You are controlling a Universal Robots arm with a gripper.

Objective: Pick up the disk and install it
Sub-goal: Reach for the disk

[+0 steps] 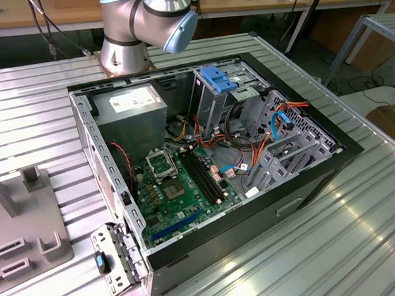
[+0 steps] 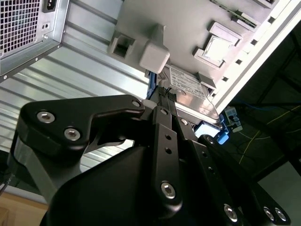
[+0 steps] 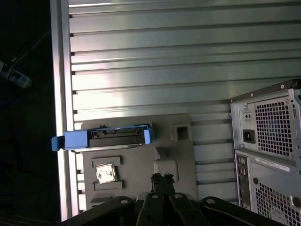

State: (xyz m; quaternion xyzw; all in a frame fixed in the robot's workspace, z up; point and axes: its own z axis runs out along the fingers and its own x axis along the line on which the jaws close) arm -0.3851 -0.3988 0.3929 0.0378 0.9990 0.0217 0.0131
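In the first wrist view the gripper (image 3: 162,178) is seen aimed at a grey holder (image 3: 141,157), its fingertips pressed together with nothing held between them. The disk (image 3: 115,135) is stood on edge in a slot of that holder, just beyond the fingertips and apart from them, its blue rail frame shown at both ends. Farther off, the computer case (image 3: 270,141) is set on the ribbed metal table (image 3: 164,61).

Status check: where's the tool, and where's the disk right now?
Tool shut, empty, close to grey holder. Disk standing on edge in holder, not grasped. Nothing seen between them.
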